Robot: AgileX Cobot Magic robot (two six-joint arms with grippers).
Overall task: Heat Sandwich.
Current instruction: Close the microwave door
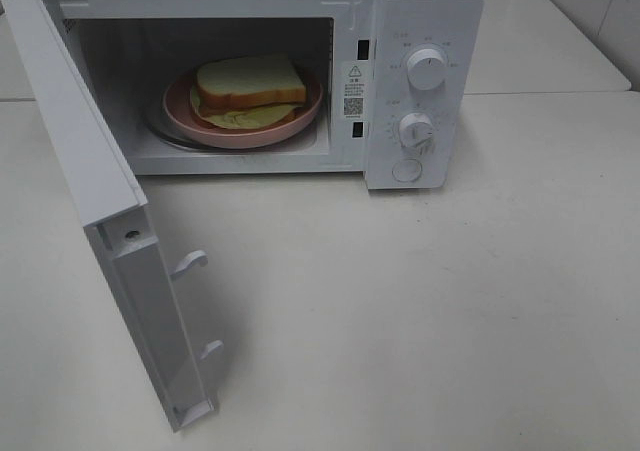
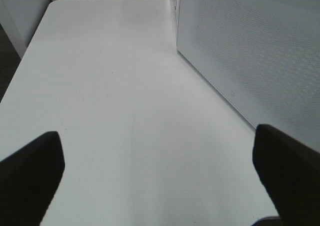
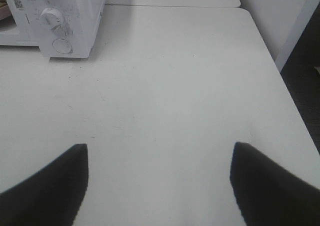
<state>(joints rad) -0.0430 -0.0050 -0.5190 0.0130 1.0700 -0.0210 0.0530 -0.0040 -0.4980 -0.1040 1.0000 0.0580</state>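
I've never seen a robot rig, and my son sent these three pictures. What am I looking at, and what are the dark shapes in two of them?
A two-armed robot works at a white table. One camera, mounted high, shows a white microwave with its door open and a sandwich on a pink plate inside. The other two cameras sit on the wrists. The dark shapes are the tips of the left claw and the right claw, both open and holding nothing.

Left gripper point(image 2: 157, 153) jaws spread wide, holding nothing, right gripper point(image 3: 160, 151) jaws apart, empty
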